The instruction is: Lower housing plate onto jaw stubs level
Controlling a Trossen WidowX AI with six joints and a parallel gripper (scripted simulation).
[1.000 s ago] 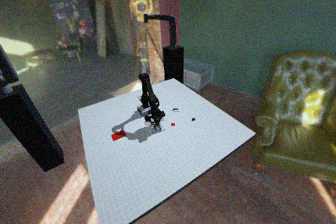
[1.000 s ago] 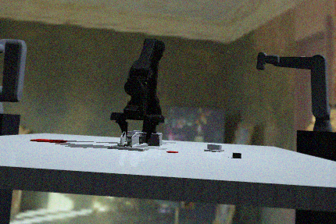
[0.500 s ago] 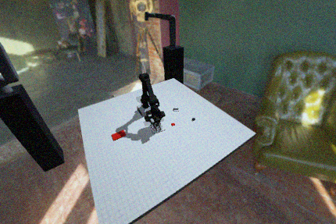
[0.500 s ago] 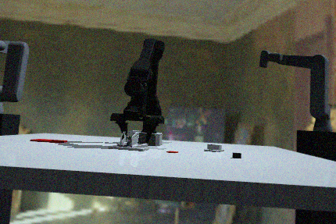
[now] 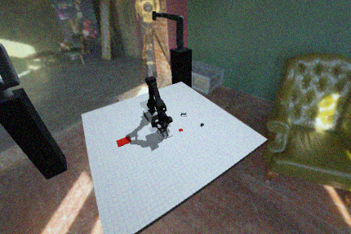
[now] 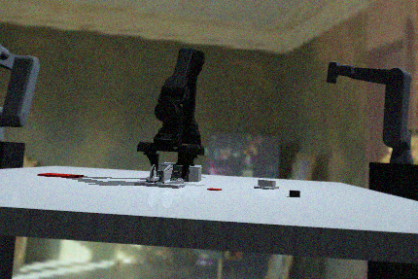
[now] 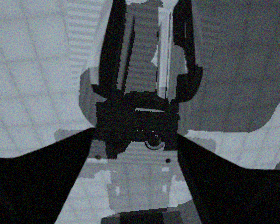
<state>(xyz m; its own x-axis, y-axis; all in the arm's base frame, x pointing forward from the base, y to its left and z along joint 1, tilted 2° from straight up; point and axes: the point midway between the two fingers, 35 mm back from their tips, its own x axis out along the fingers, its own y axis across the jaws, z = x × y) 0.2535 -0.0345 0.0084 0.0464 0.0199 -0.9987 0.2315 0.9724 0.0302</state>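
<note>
Looks like lowering the housing plate (image 5: 163, 132) (image 6: 166, 173) (image 7: 142, 55), judging by its place low among the grey parts, inward from the worktop's (image 5: 175, 182) (image 6: 243, 207) (image 7: 30, 100) left edge in the top view, well apart from its right corner. Cannot tell whether seated on the stubs, or quite level. Gripped between the well-spread fingers of the gripper (image 5: 164, 129) (image 6: 170, 163) (image 7: 150, 65), far from closed together. Next, check alignment over both stubs, press down gently and evenly, then open and lift straight away; risk of tilting or dragging a jaw if released early. Above, bending down from the raised black arm (image 5: 153, 94) (image 6: 177, 95), pointing fingers at the worktop.
</note>
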